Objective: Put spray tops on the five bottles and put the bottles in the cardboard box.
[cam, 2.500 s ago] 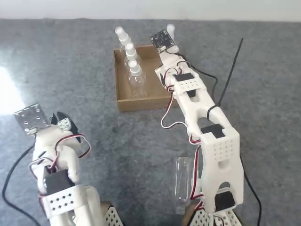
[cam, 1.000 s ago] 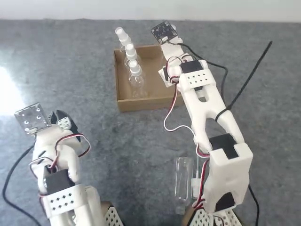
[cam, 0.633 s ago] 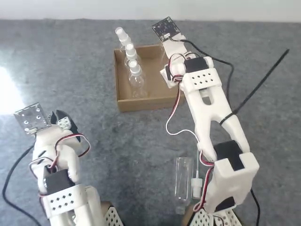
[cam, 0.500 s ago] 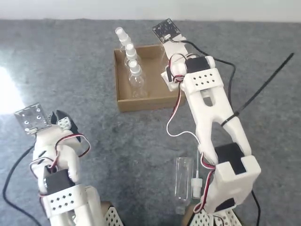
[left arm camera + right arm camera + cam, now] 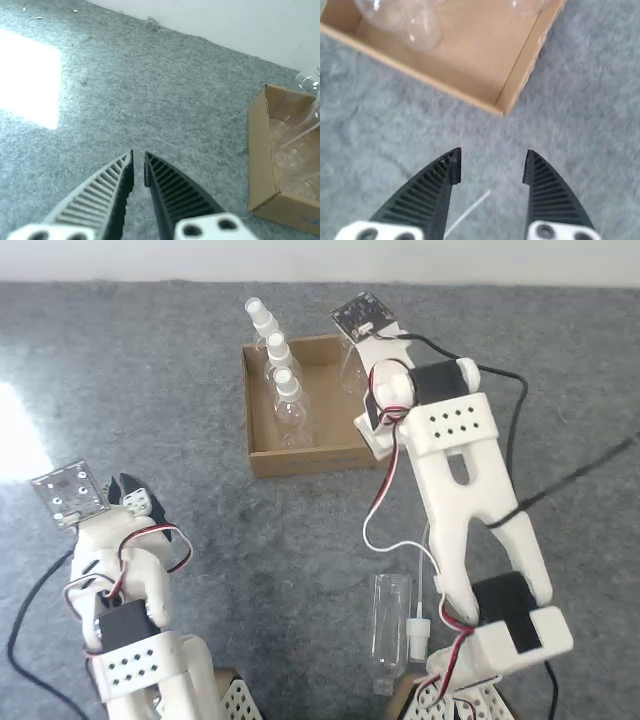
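Your right gripper (image 5: pixel 492 151) has backed off the cardboard box (image 5: pixel 300 461), jaws apart and empty.
Next, cap the fifth bottle (image 5: pixel 390 620), lying uncapped.

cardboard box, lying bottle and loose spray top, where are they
cardboard box (image 5: pixel 305 461): high view, front wall
lying bottle (image 5: pixel 390 625): high view, middle of its body
loose spray top (image 5: pixel 418 637): high view, its white body

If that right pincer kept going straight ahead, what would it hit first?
Probably the cardboard box: the open right pincer aims at its near corner. Depth is unclear, so it might touch the grey carpet first.
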Controlling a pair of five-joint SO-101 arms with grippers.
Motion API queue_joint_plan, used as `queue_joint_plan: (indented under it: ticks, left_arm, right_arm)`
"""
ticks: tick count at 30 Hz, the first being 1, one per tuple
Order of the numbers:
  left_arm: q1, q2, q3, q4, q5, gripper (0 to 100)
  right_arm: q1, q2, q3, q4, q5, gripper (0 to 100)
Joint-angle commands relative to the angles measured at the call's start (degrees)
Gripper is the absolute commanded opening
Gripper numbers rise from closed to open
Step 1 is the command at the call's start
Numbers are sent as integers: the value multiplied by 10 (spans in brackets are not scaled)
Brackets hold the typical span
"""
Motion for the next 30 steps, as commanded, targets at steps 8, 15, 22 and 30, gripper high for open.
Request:
queue_joint_plan:
  ticks: [8,15,22,30]
  left_arm:
    - [3,-7,-7,-16,-4,38]
    - [3,-7,-7,-15,-4,38]
    - [3,-7,-7,-16,-4,38]
    - [1,-7,-7,-15,-4,38]
  right_arm:
    - [-7,-110,-9,149,-5,163]
    - [-23,-203,110,150,-124,166]
    - [-100,-286,265,102,-249,164]
    - [-160,-328,419,44,-335,165]
